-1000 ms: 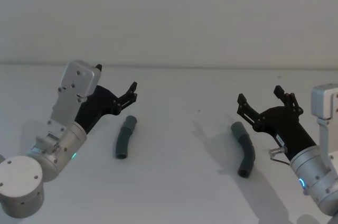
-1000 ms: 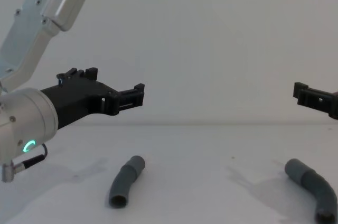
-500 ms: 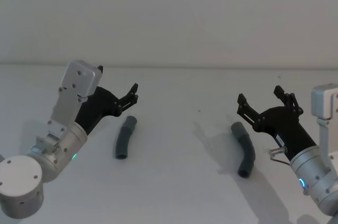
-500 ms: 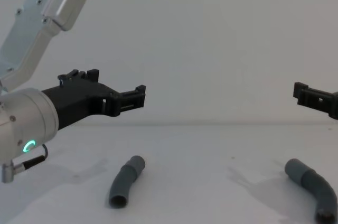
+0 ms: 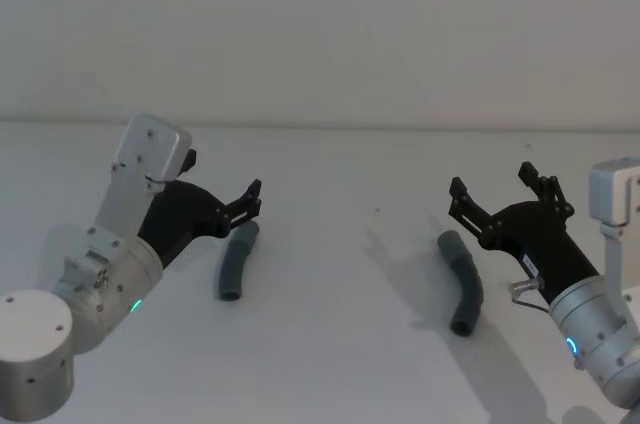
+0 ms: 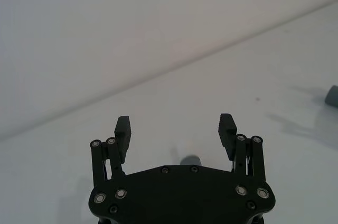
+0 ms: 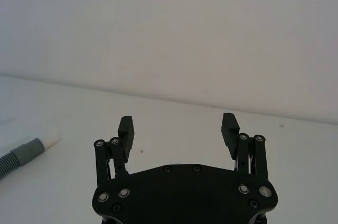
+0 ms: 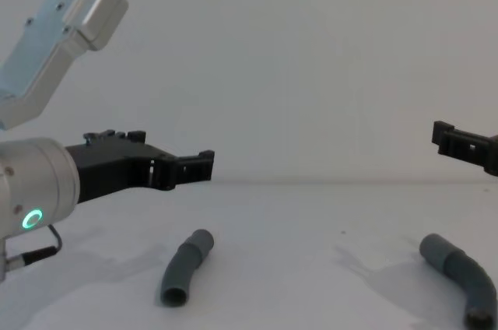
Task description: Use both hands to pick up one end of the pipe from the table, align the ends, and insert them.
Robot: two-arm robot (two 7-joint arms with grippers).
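White table [image 5: 340,174] holds both pipe halves, well apart. Left gripper [image 6: 175,128] hovers spread wide and empty over the far end of the left pipe piece [image 5: 237,262]. Right gripper [image 5: 492,181] is likewise splayed and empty, raised just right of the right pipe piece [image 5: 463,279]. A pale patch of light lies on the table by the end of a pipe piece; which piece that is is unclear.

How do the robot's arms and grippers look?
Both arms are silver-grey with round joints. The left gripper and right gripper are black, angular and two-fingered. A green ring glows on the left wrist; the right wrist has a bluish light and a thin cable.
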